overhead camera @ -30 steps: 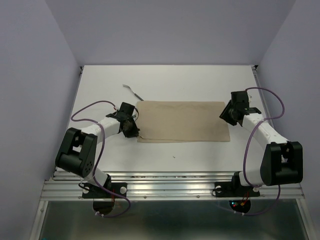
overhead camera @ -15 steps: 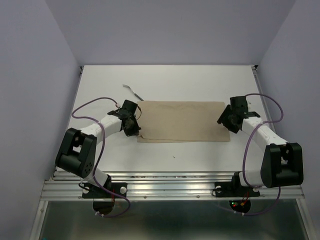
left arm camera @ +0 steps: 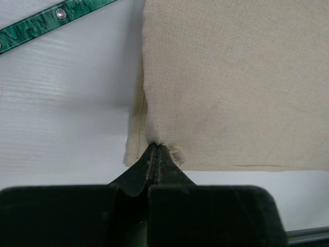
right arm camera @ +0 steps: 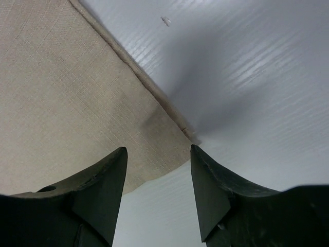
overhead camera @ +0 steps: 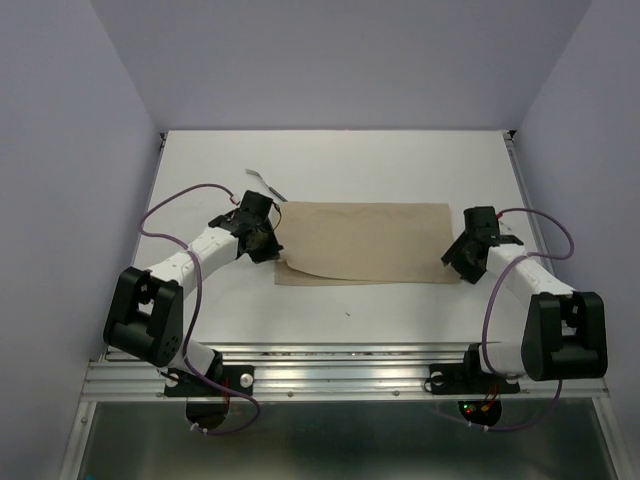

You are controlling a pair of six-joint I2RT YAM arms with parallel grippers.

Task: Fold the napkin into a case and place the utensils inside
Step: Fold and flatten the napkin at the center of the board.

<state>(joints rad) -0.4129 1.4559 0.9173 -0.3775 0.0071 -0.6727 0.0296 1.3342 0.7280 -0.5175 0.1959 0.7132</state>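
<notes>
Top view: the napkin (overhead camera: 365, 243) lies mid-table (overhead camera: 400, 160), with 1 utensil (overhead camera: 265, 182) just past its far-left corner. Since 1 second ago the left tool (overhead camera: 268, 251) has shifted farther away, drawing the near-left corner inward. The right tool (overhead camera: 453, 262) has come nearer, to the near-right corner.

Left wrist: the tool is clamped on the napkin's puckered edge.

Right wrist: the 2 fingers stand apart above that corner.

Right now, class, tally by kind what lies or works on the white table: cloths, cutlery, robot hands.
Beige-tan cloth napkin: 1
Slim green-handled cutlery piece: 1
Black two-finger robot hands: 2, left hand and right hand
Total: 4
</notes>
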